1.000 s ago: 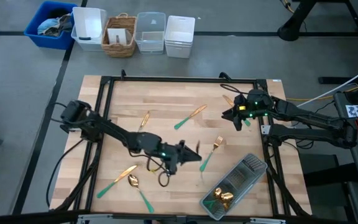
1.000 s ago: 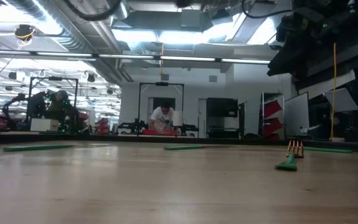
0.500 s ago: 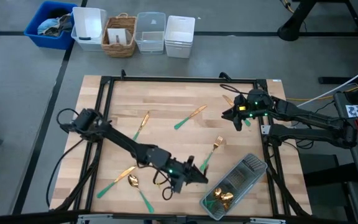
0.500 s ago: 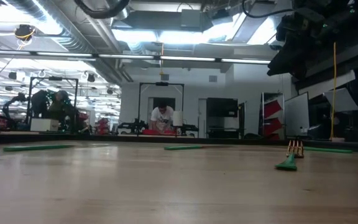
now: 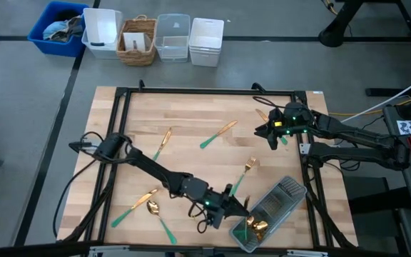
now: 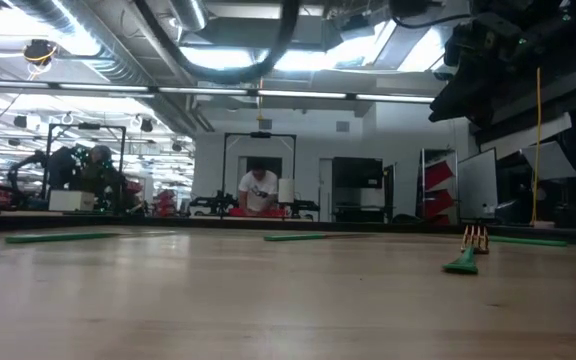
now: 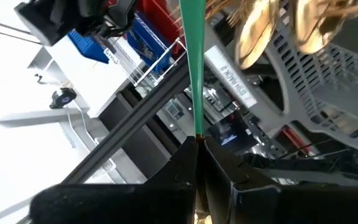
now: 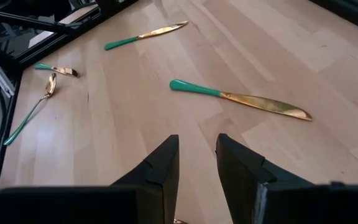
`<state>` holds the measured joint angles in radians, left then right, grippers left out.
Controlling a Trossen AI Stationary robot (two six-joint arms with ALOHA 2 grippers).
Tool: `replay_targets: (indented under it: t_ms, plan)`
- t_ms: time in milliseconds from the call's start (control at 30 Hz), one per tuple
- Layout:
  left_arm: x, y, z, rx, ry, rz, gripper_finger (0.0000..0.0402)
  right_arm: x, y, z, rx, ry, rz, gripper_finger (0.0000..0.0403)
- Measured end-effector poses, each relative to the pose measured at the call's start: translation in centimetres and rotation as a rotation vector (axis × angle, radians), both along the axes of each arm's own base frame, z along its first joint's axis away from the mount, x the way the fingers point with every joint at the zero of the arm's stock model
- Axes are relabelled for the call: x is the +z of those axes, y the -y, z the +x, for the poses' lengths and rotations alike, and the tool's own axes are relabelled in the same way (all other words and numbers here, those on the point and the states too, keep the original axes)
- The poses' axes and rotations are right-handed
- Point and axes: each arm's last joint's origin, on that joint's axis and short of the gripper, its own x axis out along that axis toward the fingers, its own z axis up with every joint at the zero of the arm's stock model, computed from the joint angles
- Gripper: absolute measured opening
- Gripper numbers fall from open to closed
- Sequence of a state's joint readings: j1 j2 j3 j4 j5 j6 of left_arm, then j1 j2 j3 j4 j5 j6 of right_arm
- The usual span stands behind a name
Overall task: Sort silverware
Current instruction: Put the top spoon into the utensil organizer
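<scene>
High view: the left gripper (image 5: 240, 211) hangs well above the near-right part of the pale wooden table (image 5: 191, 114), just beside the near end of the clear plastic rectangular tray (image 5: 280, 202). Its fingers (image 7: 219, 171) are clenched on the gold part of one piece of silverware (image 7: 193, 62), just past its slim teal-green handle; the left wrist view shows that handle rising straight out of the pinch, with the tray's slotted wall behind it. Which kind of piece it is cannot be told.

Several gold heads (image 5: 254, 225) lie piled at the tray's near end.

The right gripper (image 5: 271, 133) hovers at the far-right side of the table with its fingers (image 8: 163, 165) parted and nothing between them. Ahead of it, in the right wrist view, lies a gold-bladed knife with a teal-green handle (image 8: 238, 99).

Loose pieces are scattered across the table: a gold-headed fork (image 5: 242, 173) near the tray's far end, that same knife (image 5: 217, 133) near the middle, another piece (image 5: 164, 138) to its left, and a gold spoon (image 5: 158, 216) beside one more piece (image 5: 135, 207) at the near left.

Beyond the table's far edge stand a blue bin (image 5: 57, 27), a wicker basket (image 5: 138, 40) and white containers (image 5: 206, 41).
</scene>
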<state>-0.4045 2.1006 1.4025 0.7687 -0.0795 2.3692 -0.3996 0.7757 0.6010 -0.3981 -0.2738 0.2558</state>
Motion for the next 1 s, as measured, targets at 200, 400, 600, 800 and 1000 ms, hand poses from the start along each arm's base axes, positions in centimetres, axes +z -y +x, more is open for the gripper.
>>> replay_targets:
  t_ms: [200,400,600,800,1000]
  plan:
    - [-1.6,-0.4,0.9,0.016,-0.033,0.017,0.0007,0.0,0.0,0.0,0.006,0.001,0.004,0.0108]
    - [-2.6,-0.4,0.9,0.016,-0.13,0.031,0.0009,0.0,0.0,0.0,0.005,0.001,0.003,0.0108]
    - [-3.3,0.2,0.6,0.003,-0.202,0.028,0.0021,0.0,0.0,0.0,0.005,0.001,0.003,0.0108]
    - [-3.1,0.6,0.4,-0.024,-0.191,0.011,0.0045,0.0,0.0,0.0,0.005,0.001,0.003,0.0108]
    - [-3.1,0.8,0.3,-0.067,-0.196,0.006,0.0077,0.0,0.0,0.0,0.005,0.001,0.003,0.0108]
